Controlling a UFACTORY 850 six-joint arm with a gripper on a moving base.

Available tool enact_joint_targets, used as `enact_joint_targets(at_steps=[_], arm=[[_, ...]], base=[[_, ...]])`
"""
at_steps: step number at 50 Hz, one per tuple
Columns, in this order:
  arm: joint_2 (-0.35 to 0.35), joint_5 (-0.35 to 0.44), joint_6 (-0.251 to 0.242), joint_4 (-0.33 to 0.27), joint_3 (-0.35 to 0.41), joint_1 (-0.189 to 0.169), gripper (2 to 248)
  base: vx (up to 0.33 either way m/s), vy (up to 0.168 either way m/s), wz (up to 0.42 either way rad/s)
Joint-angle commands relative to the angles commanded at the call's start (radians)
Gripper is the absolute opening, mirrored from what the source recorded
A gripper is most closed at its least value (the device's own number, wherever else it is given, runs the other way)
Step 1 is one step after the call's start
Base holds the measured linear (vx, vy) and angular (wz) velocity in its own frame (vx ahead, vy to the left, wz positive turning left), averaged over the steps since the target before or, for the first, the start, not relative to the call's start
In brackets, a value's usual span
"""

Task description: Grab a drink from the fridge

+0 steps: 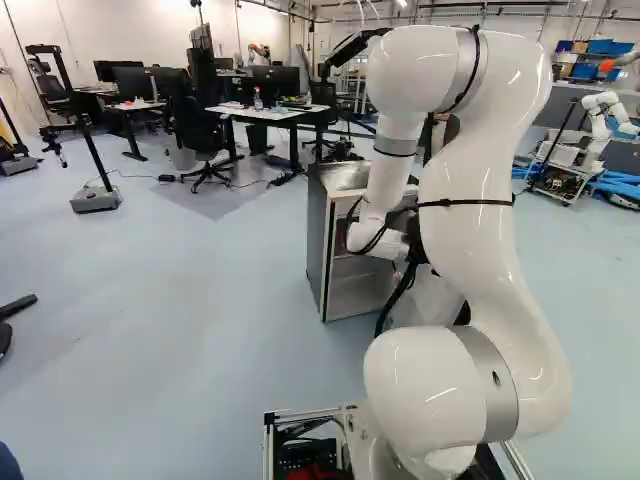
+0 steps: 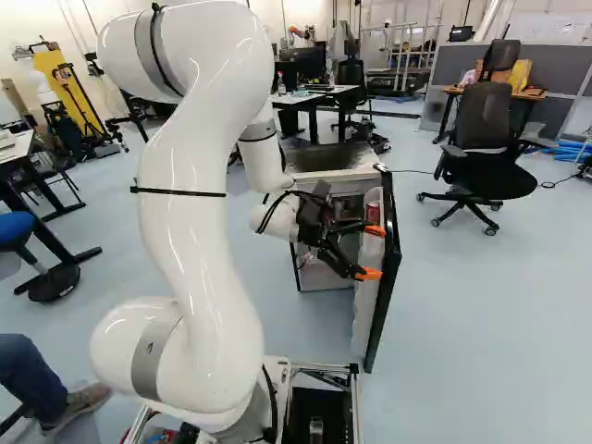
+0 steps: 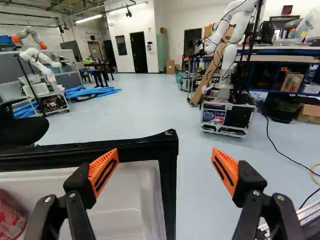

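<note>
The fridge (image 2: 333,159) is standing at the centre of the right base view, its door (image 2: 387,268) swung open, with a thick black edge running toward the lower middle of that frame. Floor (image 1: 170,290) is spreading across the lower left of the left base view; in the right base view it is also stretching from the door to an office chair (image 2: 486,166) at upper right. In the wrist view, the door's black rim is turning a corner between the fingers, and floor is showing past it, leading to another robot (image 3: 227,65) on a wheeled case.

The gripper (image 2: 372,252) is holding nothing, its two orange-padded fingers standing wide apart. The red can (image 3: 11,217) is sitting in the door's white inner lining, outside the gap between the fingers and beside one of them. It is looking glossy and rounded, partly cut off, and is carrying pale print on its side.
</note>
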Motion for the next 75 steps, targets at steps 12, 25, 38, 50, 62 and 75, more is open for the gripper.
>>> enact_joint_targets(at_steps=[12,25,38,50,62,75], arm=[[-0.016,-0.006,0.0,0.008,-0.044,-0.05,247],[-0.033,-0.015,0.0,0.018,-0.093,-0.101,247],[-0.052,-0.026,0.0,0.027,-0.142,-0.149,247],[-0.07,-0.037,0.0,0.029,-0.188,-0.192,247],[-0.09,-0.04,0.0,0.029,-0.235,-0.233,247],[-0.112,-0.04,0.0,0.029,-0.288,-0.276,247]], base=[[0.0,0.0,0.0],[0.0,0.0,0.0],[0.0,0.0,0.0],[0.0,0.0,0.0],[0.0,0.0,0.0],[0.0,0.0,0.0]])
